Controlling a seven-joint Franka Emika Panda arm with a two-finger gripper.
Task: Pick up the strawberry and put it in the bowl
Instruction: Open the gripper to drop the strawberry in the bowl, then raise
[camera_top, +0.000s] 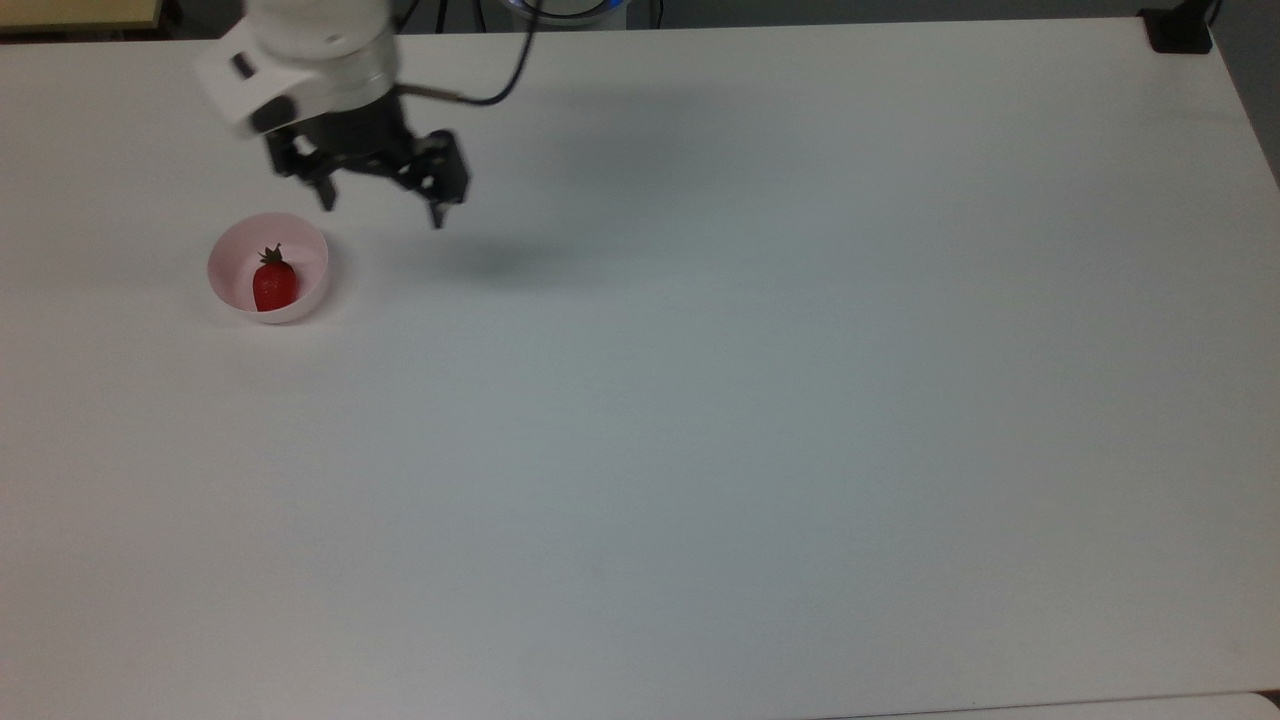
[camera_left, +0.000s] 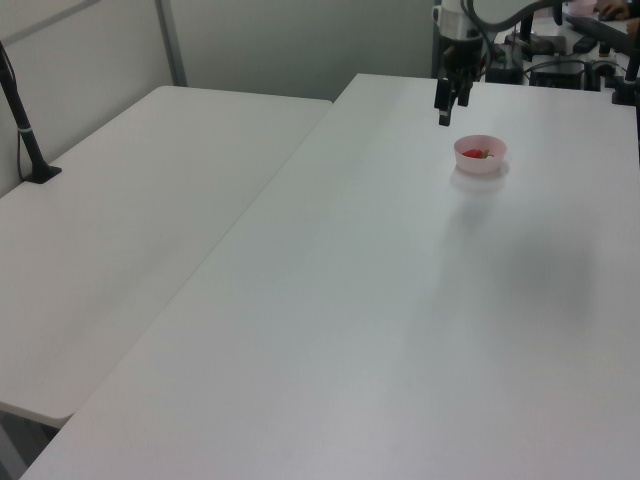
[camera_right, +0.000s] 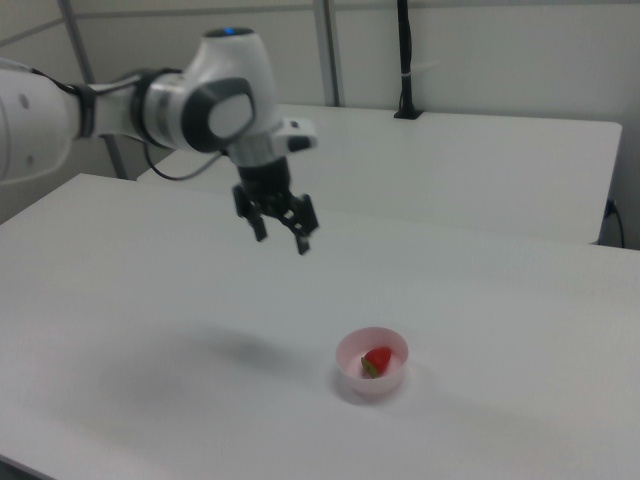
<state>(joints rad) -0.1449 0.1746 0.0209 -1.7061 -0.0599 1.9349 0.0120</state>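
Observation:
The red strawberry (camera_top: 273, 285) with its dark green cap lies inside the pale pink bowl (camera_top: 235, 294) near the top view's left edge. The same strawberry (camera_right: 377, 360) shows in the bowl (camera_right: 349, 384) in the right view, and as a red spot (camera_left: 478, 154) in the bowl (camera_left: 480, 165) in the left view. My gripper (camera_top: 381, 208) hangs open and empty above the table, up and to the top view's right of the bowl. It is well above the table (camera_right: 282, 240) in the right view and to the left view's left of the bowl (camera_left: 447, 108).
The white table (camera_top: 760, 400) stretches wide to the top view's right. A second white table (camera_left: 130, 230) adjoins it on the left view's left, with a black post (camera_left: 25, 130) on it. A black mount (camera_top: 1178, 30) sits at the top view's far right corner.

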